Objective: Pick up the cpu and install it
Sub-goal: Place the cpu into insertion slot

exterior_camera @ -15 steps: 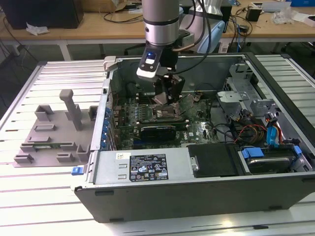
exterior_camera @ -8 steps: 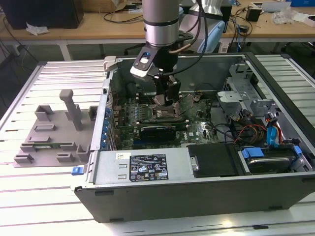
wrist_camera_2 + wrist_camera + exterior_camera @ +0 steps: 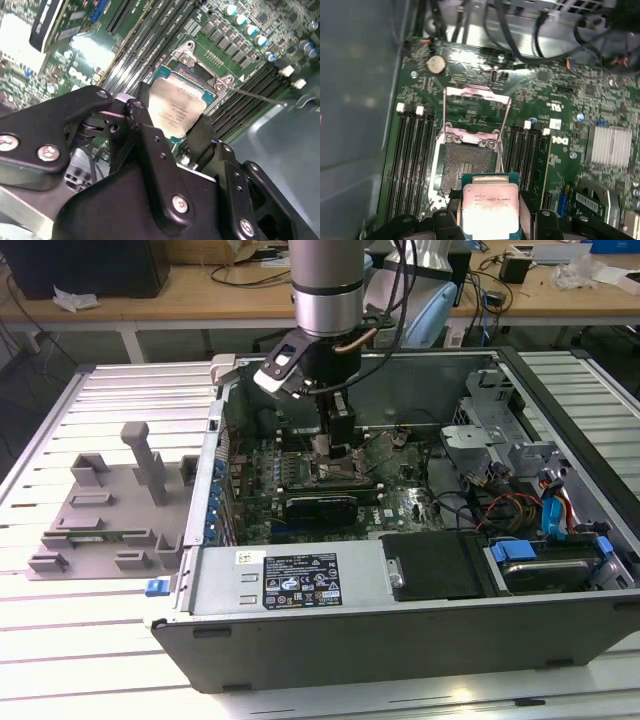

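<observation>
As the cpu [image 3: 490,207] is gripped flat by the part-open gripper [image 3: 490,217], it is held just over the open socket [image 3: 465,167].

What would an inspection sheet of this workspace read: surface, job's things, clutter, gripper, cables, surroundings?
Surface: slatted metal table carrying an open computer case.
Job's things: the cpu held above the empty socket, whose hinged frame stands raised.
Clutter: grey fixture tray beside the case, on the exterior view's left.
Gripper: gripper inside the case, clamped on the cpu.
Cables: loose wires and blue cables at the case's end on the exterior view's right, away from the socket.
Surroundings: wooden bench behind, with scattered items.
</observation>
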Available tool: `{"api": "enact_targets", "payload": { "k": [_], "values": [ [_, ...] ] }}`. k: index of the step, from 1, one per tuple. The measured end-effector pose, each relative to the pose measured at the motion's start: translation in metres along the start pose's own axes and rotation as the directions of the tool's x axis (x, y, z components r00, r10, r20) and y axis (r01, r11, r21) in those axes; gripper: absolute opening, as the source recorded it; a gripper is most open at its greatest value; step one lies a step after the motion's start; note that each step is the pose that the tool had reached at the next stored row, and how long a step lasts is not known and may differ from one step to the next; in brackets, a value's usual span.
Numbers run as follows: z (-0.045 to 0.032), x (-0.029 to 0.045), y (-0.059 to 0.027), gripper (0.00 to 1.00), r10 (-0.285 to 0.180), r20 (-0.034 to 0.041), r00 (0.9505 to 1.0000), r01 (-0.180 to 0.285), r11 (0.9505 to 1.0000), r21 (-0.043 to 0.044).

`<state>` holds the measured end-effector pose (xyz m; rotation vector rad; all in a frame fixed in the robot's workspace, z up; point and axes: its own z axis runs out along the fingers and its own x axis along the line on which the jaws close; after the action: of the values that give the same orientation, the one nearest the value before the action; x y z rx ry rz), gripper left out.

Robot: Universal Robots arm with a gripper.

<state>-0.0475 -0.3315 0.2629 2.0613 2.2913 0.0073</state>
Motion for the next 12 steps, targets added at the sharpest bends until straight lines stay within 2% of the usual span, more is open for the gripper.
{"api": "enact_targets", "payload": {
  "k": [3,4,10,12],
  "values": [
    [0.0012,0.0000,-0.0001,0.54,0.078,0.0034,0.9970,-0.078,0.9970,0.0029],
    [0.0022,0.0001,-0.0001,0.54,0.087,0.0039,0.9962,-0.087,0.9962,0.0034],
    [0.0199,0.0053,0.0048,0.54,0.069,0.0044,0.9976,-0.069,0.9976,0.0028],
    [0.0237,0.0083,0.0053,0.54,0.061,0.0054,0.9981,-0.061,0.9982,0.0026]
  ]
}}
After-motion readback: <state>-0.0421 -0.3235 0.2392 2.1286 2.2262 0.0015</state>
